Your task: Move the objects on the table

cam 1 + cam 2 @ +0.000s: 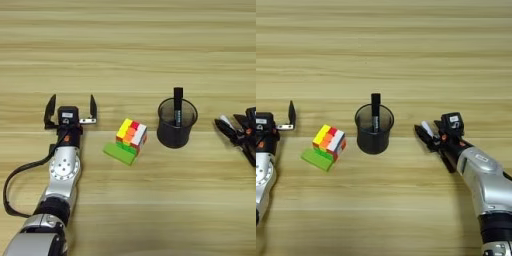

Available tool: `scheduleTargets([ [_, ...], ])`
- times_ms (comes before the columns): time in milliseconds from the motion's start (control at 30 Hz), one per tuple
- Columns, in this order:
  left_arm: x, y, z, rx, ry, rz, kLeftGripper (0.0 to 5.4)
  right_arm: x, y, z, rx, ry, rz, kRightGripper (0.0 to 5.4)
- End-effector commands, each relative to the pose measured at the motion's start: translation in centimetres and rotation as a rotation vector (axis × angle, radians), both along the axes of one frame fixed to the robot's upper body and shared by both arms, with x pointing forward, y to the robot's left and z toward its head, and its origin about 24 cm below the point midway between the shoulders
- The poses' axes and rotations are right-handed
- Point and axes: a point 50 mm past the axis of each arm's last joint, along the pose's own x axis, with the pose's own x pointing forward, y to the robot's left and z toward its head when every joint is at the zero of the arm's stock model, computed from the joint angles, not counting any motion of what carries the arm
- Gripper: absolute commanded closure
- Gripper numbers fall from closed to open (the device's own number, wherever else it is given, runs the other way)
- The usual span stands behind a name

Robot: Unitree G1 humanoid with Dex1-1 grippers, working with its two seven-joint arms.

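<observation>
A small multicoloured puzzle cube [131, 134] sits tilted on the far end of a flat bright-green block [119, 153] at the middle left of the table [130, 50]. My left gripper [72, 101] stands open just left of the cube, fingers pointing away from me and nothing between them. At the right, my right gripper [424, 132] points left toward the cup. Its black fingers are open around a slim white pen [428, 128], of which only a short white stretch shows.
A black mesh cup [374, 131] stands between the cube and the right gripper, with a black marker [375, 107] upright inside it. A black cable [15, 185] loops beside the left forearm.
</observation>
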Motion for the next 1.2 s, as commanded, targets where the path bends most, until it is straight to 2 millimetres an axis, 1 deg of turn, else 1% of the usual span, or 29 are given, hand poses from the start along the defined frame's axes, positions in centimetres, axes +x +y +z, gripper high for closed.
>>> scheduleTargets([
  [33, 0.0, 0.0, -0.2, 0.009, 0.017, 0.0, 0.0, 0.0, 0.1, 0.5, 0.01, -0.033, 0.009, 1.29],
  [167, 0.0, 0.0, -0.2, 0.009, 0.018, 0.0, 0.0, 0.1, 0.2, 0.8, 0.012, -0.06, 0.011, 0.87],
  [200, 0.0, 0.0, -0.2, 0.009, 0.018, -0.001, 0.0, 0.1, 0.3, 0.8, 0.015, -0.065, 0.012, 0.87],
  [233, 0.0, 0.0, -0.2, 0.009, 0.018, -0.001, 0.0, 0.1, 0.3, 0.9, 0.016, -0.069, 0.013, 0.66],
  [433, 0.0, 0.0, -0.2, 0.009, 0.017, 0.0, 0.0, 0.1, 0.3, 1.2, 0.028, -0.093, 0.007, 0.04],
  [767, 0.0, 0.0, -0.2, 0.009, 0.017, -0.001, 0.0, 0.4, 0.1, 1.6, 0.02, -0.157, -0.022, 0.04],
  [967, 0.0, -0.1, -0.2, 0.011, 0.019, -0.014, 0.0, 1.0, -0.5, 2.0, -0.022, -0.246, -0.082, 0.04],
  [1100, 0.0, 0.0, -0.2, 0.01, 0.019, -0.017, 0.0, 1.4, -0.4, 1.8, -0.039, -0.303, -0.115, 0.04],
  [1200, 0.0, 0.2, -0.2, 0.012, 0.019, -0.02, 0.0, 1.9, -0.8, 1.4, -0.04, -0.327, -0.177, 0.04],
])
